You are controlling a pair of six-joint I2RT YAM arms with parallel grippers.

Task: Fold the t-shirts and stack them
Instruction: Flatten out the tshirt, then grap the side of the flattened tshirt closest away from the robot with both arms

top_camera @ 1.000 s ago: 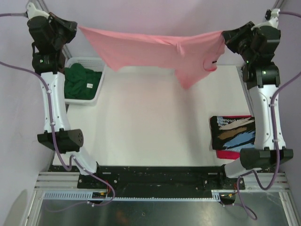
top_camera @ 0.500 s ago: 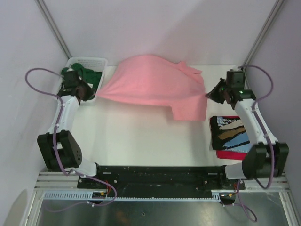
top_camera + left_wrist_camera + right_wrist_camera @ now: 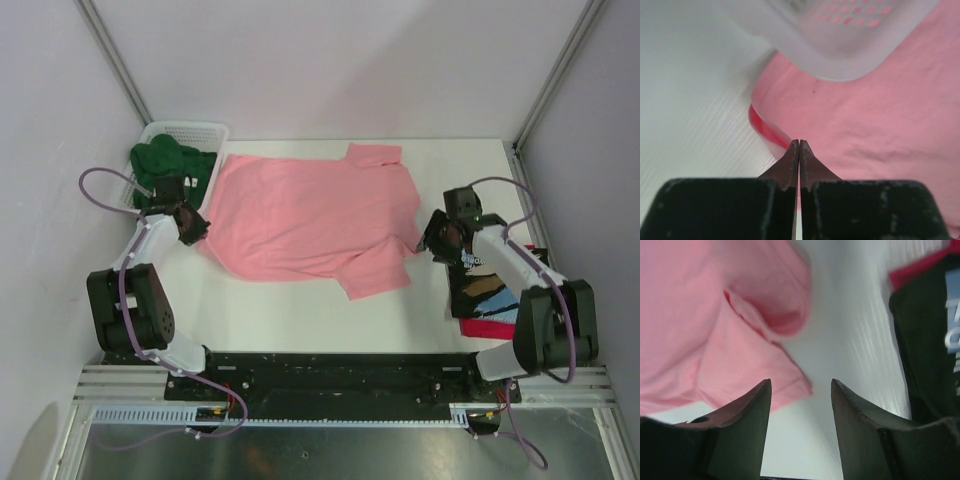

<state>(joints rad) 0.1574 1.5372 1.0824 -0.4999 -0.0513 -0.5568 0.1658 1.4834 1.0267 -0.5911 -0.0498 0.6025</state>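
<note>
Black tee (image 3: 493, 288) is sitting folded lower right, right gripper (image 3: 801, 383) is gaping just off the pink tee (image 3: 305, 212) sleeve, left gripper (image 3: 799, 143) is pinching its left hem, tee lying flat mid-frame; light, limp, likely needing corner grips to fold.

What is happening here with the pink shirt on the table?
The salmon-pink t-shirt lies spread out on the table. The left gripper is shut on its edge near the white basket; the right gripper stands open at the opposite edge. A black printed t-shirt lies folded on a red t-shirt nearby, and a dark green t-shirt sits in that basket.
</note>
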